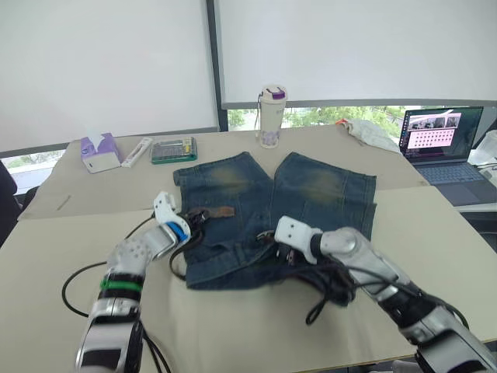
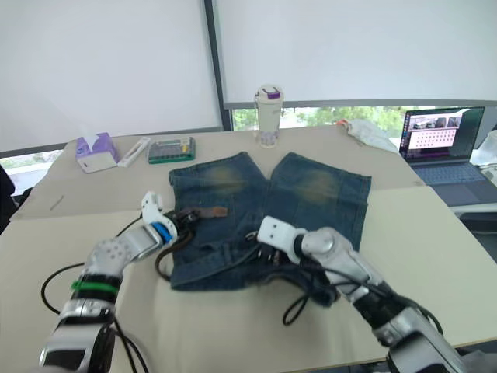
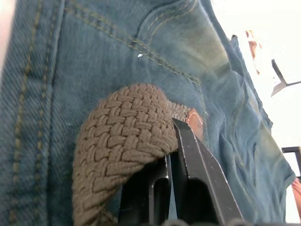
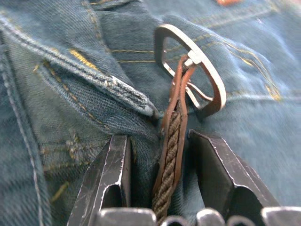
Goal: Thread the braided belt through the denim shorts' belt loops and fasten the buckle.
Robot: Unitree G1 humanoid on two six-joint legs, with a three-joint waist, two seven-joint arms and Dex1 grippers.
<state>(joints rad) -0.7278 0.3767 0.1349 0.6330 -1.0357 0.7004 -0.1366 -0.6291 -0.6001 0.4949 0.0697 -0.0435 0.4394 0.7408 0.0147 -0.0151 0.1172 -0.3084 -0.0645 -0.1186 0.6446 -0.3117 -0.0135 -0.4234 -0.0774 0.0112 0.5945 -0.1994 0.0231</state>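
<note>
Buckle (image 4: 190,70) unfastened on shorts (image 1: 311,190) on desk (image 1: 435,233). Left tool (image 3: 171,155) pinches belt (image 3: 122,141) near tip; right tool (image 4: 160,165) straddles strap, open. Fastening left.

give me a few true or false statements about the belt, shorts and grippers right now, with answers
1. The denim shorts lie flat on the table. True.
2. The left gripper is open and holds nothing. False: it is shut on the braided belt.
3. The buckle lies on the denim ahead of the right gripper. True.
4. The right gripper is clamped tight on the buckle. False: its fingers stand apart either side of the belt strap.
5. A laptop sits open on the robot's left. False: it is on the right.
</note>
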